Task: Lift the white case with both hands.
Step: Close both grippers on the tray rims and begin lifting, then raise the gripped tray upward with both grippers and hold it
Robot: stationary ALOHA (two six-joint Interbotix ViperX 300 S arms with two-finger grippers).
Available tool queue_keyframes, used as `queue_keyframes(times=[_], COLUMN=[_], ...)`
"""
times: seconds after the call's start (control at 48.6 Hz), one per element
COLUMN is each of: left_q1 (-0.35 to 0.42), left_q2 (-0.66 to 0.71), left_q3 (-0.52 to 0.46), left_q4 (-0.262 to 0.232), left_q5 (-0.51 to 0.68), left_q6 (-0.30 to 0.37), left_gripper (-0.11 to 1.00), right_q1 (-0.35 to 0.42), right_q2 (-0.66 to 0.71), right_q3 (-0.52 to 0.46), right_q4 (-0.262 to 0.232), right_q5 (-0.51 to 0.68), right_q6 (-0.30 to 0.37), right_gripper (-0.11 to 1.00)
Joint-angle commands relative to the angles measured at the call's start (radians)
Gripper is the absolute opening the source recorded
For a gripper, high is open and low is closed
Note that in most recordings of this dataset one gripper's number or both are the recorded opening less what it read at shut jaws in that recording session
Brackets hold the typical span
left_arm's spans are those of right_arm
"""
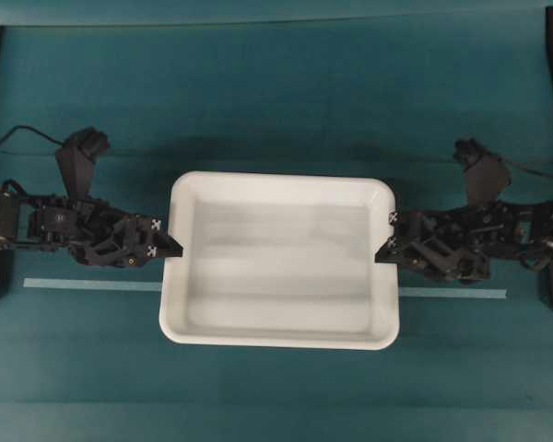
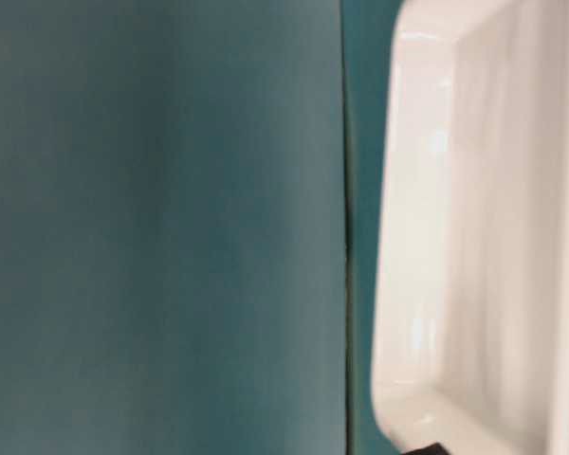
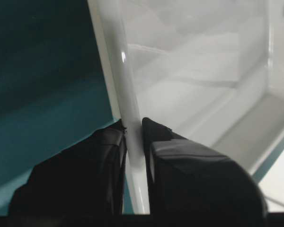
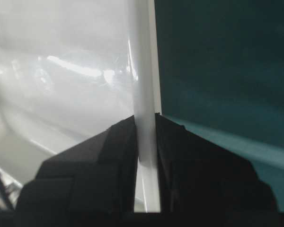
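Both grippers are clamping the white case (image 1: 281, 262) rim: left gripper (image 1: 173, 247) and right gripper (image 1: 384, 250) are gripping opposite short sides. Grabbing looks done, lifting's probably left.

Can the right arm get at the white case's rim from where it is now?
Yes, apparently: the right gripper is already shut on the white case, its rim between the fingers, nothing in the way.

Black left tool (image 1: 172, 249) reaching inward, fingers pinched on a white rim, black right tool (image 1: 384, 250) mirrored, likewise clamped
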Motion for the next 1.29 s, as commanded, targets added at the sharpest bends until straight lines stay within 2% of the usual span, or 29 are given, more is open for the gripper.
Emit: queue_keyframes(times=[0.0, 0.123, 0.37, 0.617, 0.987, 1.131, 1.274], left_q1=[-0.006, -0.006, -0.006, -0.006, -0.006, -0.005, 0.006], left_q2=[-0.051, -0.120, -0.239, -0.298, -0.325, -0.327, -0.328], left_q3=[-0.063, -0.098, -0.150, -0.253, -0.474, -0.540, -0.592], left_q4=[0.002, 0.003, 0.002, 0.005, 0.015, 0.017, 0.017], left_q5=[0.092, 0.189, 0.298, 0.422, 0.719, 0.775, 0.785], left_q6=[-0.002, -0.002, -0.009, -0.018, -0.018, -0.018, -0.018], left_gripper=[0.09, 0.09, 0.09, 0.09, 0.09, 0.09, 0.09], right_q1=[-0.018, -0.037, -0.060, -0.095, -0.178, -0.196, -0.193], right_q2=[-0.048, -0.130, -0.275, -0.336, -0.347, -0.347, -0.353], right_q3=[-0.040, -0.071, -0.170, -0.256, -0.456, -0.540, -0.624], right_q4=[0.000, -0.002, -0.015, -0.023, -0.100, -0.133, -0.199], right_q5=[0.041, 0.118, 0.265, 0.402, 0.667, 0.744, 0.827], right_q6=[0.002, 0.002, 0.003, 0.008, 0.011, 0.028, 0.081], right_gripper=[0.12, 0.12, 0.12, 0.12, 0.12, 0.12, 0.12])
